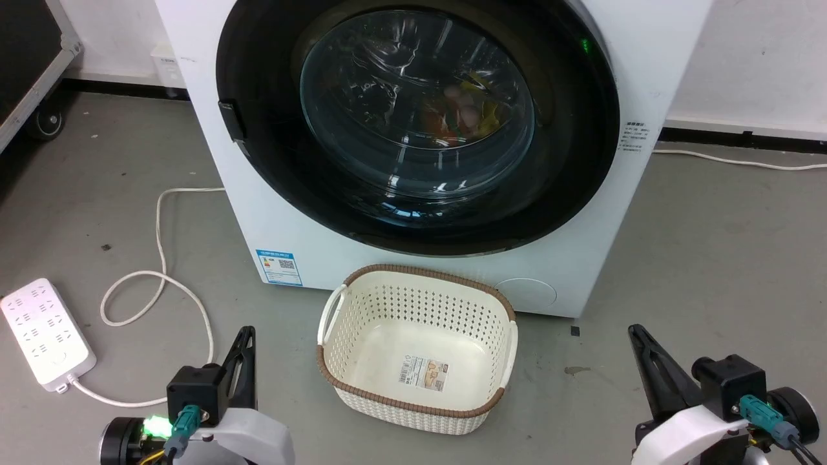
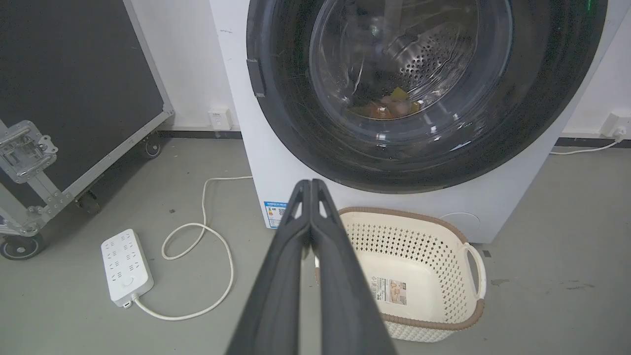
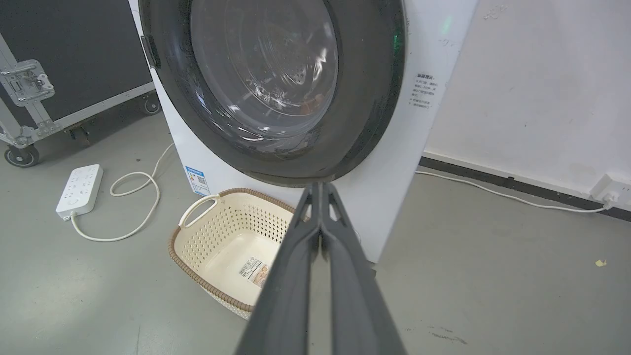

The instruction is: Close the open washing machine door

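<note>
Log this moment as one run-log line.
black-rimmed round glass washing machine door looks closed | left gripper shut, empty | right gripper shut, empty | cream perforated basket empty

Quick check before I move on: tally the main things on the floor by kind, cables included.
Washing machine: 1
Basket: 1
Power strip: 1
Wheeled case: 1
Cables: 2
Total: 6

Test lab: bare concrete floor [image 1: 711,258], wheeled flight case [image 2: 74,98].
</note>
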